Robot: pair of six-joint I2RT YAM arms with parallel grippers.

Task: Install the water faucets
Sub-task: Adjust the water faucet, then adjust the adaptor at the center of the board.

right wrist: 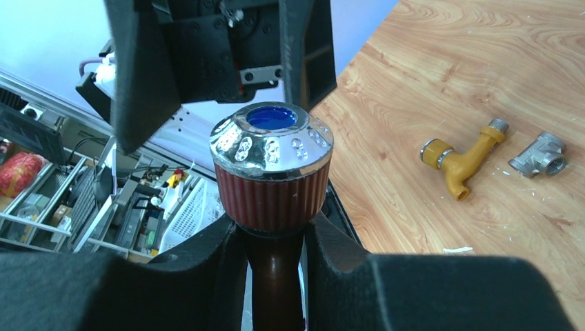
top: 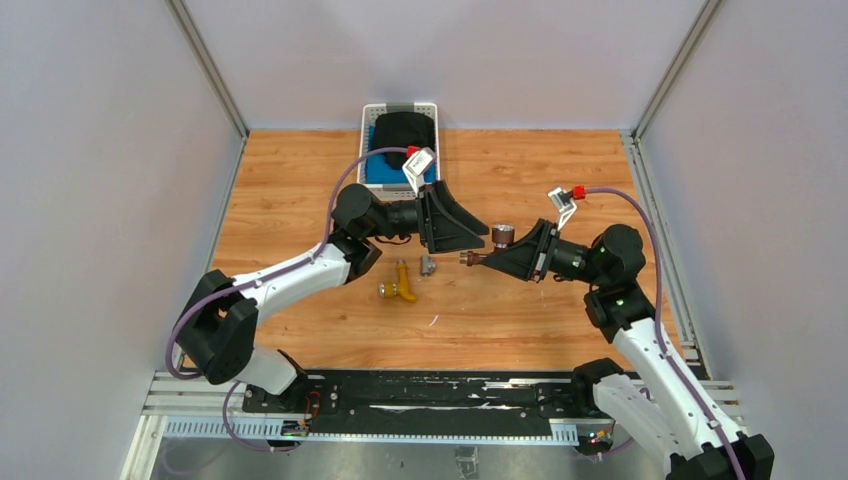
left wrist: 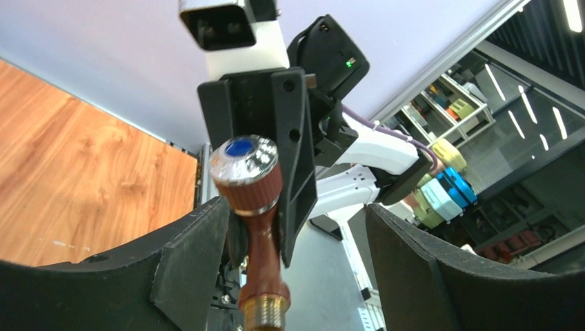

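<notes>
The dark reddish-brown water faucet (right wrist: 272, 172), with a silvery blue-marked knob, is held off the table. My right gripper (right wrist: 276, 255) is shut on its stem just under the knob. In the left wrist view this faucet (left wrist: 256, 227) hangs between the fingers of my open left gripper (left wrist: 296, 269), close beside one finger (left wrist: 159, 269) and well apart from the other. From above, the two grippers meet over the table's middle, left gripper (top: 474, 238) facing right gripper (top: 488, 258). The brass-yellow water faucet (top: 402, 285) lies on the table below them.
A stubby grey metal fitting (top: 428, 265) lies just right of the yellow faucet, and shows again as the grey fitting (right wrist: 540, 155) in the right wrist view. A white basket (top: 432, 115) holding dark and blue things stands at the back edge. Grey walls close in both sides.
</notes>
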